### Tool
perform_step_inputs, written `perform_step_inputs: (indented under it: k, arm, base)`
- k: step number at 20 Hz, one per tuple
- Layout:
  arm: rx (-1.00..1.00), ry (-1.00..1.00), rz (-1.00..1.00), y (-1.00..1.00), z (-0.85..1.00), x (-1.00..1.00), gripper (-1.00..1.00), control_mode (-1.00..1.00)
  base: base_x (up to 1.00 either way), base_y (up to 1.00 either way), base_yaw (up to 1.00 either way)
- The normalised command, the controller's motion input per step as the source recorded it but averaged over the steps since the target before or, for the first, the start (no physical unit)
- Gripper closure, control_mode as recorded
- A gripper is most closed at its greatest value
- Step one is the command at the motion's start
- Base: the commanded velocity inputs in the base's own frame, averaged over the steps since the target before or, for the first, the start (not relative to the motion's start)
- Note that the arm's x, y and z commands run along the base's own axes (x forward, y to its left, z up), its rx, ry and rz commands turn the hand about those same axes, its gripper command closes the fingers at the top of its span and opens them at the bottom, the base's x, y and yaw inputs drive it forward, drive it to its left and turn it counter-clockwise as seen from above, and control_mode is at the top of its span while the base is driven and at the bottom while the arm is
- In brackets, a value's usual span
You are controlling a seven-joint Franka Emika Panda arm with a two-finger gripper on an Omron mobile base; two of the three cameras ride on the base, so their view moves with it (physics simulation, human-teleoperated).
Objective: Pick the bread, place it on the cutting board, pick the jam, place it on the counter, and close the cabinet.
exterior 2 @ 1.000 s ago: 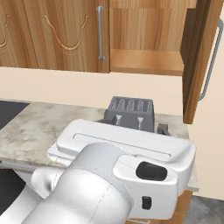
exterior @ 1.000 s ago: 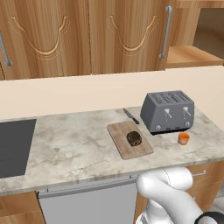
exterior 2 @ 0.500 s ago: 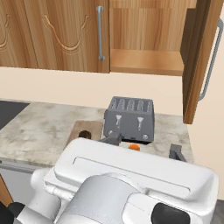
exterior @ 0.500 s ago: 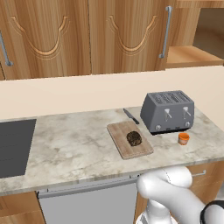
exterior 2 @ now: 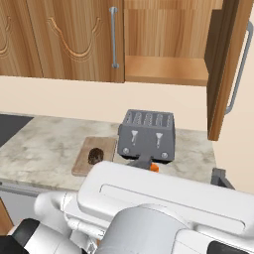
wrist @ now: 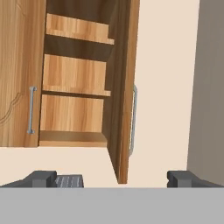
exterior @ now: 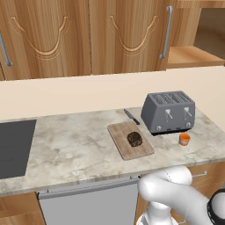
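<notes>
The bread (exterior: 135,139) lies as a dark lumpy ball on the cutting board (exterior: 123,147), and both show again from the right as the bread (exterior 2: 95,156) and the cutting board (exterior 2: 82,166). The orange jam (exterior: 184,139) stands on the counter (exterior: 74,149) in front of the toaster. At the upper right the cabinet (wrist: 76,113) is open with bare shelves, its door (exterior 2: 225,64) swung out edge-on. My gripper (wrist: 113,181) is open and empty, facing the cabinet from below, with one of its fingers (exterior 2: 221,177) beside the toaster.
A grey toaster (exterior: 169,112) sits right of the board, with a knife (exterior: 131,116) behind the board. A black cooktop (exterior: 13,143) is at the left. The neighbouring cabinet doors (exterior: 127,35) are shut. My arm's white body (exterior 2: 163,208) covers the counter's front edge.
My arm has swung lower and to the right in the right base view, uncovering the toaster, board and bread. Bread, jam and cabinet door have not moved.
</notes>
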Motion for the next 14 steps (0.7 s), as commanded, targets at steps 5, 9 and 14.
perform_step_inputs:
  k: [5, 9, 14]
  arm:
    - [0.00, 0.00, 0.02, -0.18, 0.00, 0.00, -1.00, -1.00]
    - [0.00, 0.00, 0.03, -0.19, 0.00, 0.00, -1.00, -1.00]
    - [0.00, 0.00, 0.02, -0.19, 0.00, 0.17, -1.00, -1.00]
  base:
    - [0.00, 0.00, 0.00]
    - [0.00, 0.00, 0.00]
    - [0.00, 0.00, 0.00]
